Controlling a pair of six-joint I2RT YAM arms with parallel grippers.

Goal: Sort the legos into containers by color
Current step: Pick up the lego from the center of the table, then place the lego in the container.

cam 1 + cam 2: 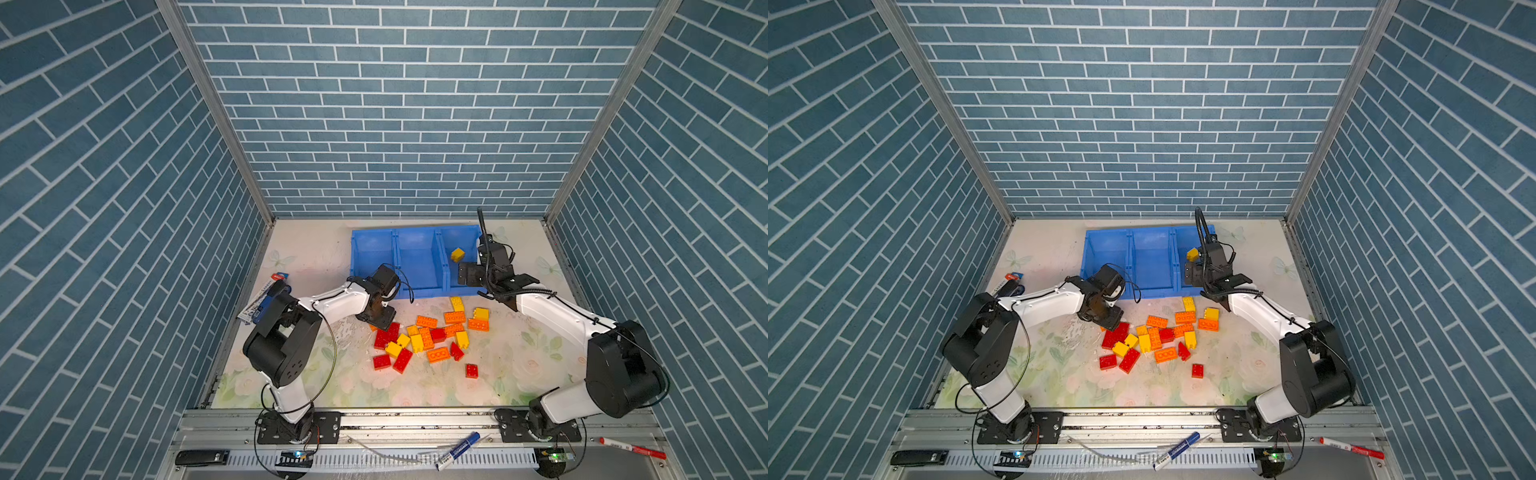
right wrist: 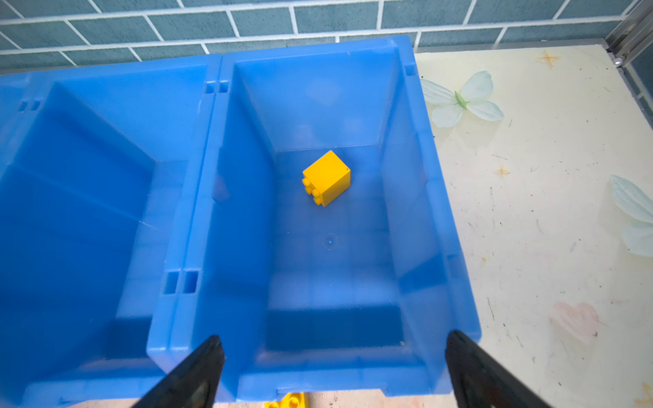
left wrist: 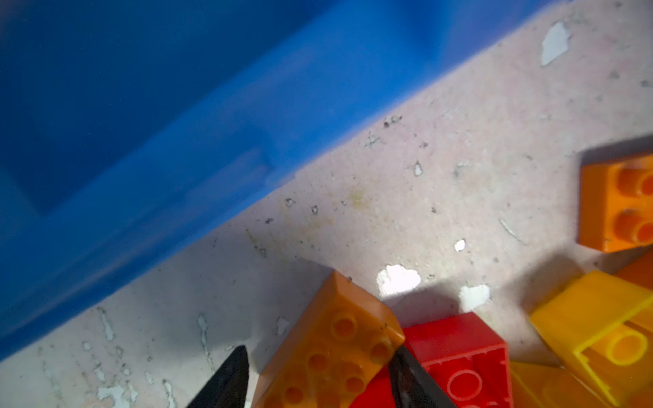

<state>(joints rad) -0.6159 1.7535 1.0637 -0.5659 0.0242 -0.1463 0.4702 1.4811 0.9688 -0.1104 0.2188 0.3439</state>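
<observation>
The legos [image 1: 432,332], red, orange and yellow, lie in a loose pile in front of the blue containers [image 1: 417,249] in both top views. One yellow brick [image 1: 457,254] [image 2: 327,178] lies alone in the right-hand bin [image 2: 243,212]. My left gripper [image 3: 319,349] [image 1: 380,318] is down at the pile's left edge, its jaws around an orange brick [image 3: 332,339]. One finger touches the brick and the other stands a little apart. A red brick [image 3: 459,349] lies against it. My right gripper [image 2: 335,335] [image 1: 467,274] hangs open and empty over the right bin's front rim.
A single red brick [image 1: 471,370] lies apart, nearer the table's front. A dark blue stapler and a packet [image 1: 266,301] sit by the left wall. Two markers [image 1: 457,451] [image 1: 631,448] and a black item [image 1: 201,457] rest on the front rail. The containers' front wall [image 3: 141,123] is close beside my left gripper.
</observation>
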